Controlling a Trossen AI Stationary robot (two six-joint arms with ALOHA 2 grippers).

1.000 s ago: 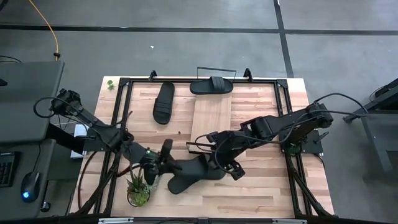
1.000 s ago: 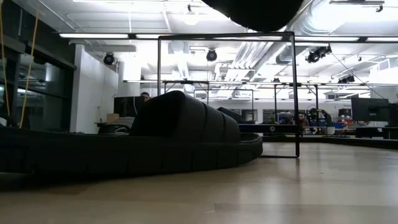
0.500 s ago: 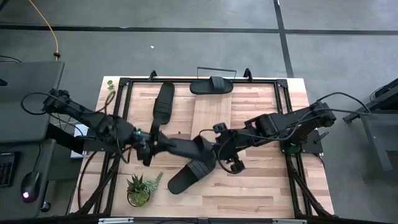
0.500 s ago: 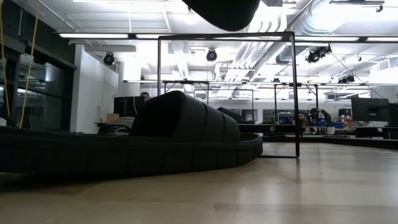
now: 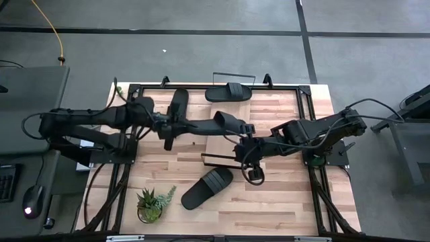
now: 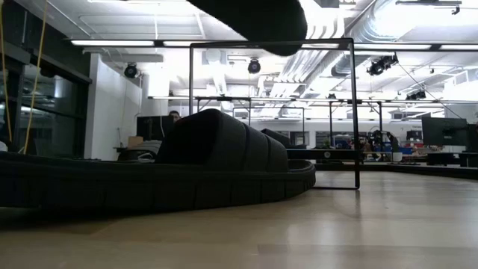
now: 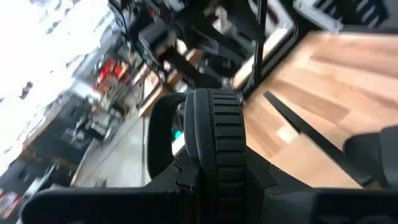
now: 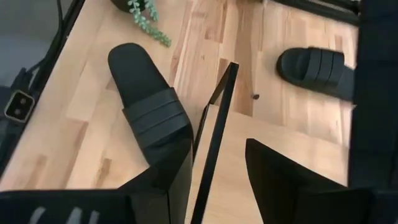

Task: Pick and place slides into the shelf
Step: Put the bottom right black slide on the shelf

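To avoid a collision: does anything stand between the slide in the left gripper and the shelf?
A slide lies across the far end of the shelf board. Only the right gripper, open, hangs at its near edge, astride the wire frame, beside the held slide.

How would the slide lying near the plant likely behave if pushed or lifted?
The slide lies sole-down on the table, so it would probably skid, not roll. Its twin sticks straight out from the left gripper, suggesting it is light and fairly stiff.
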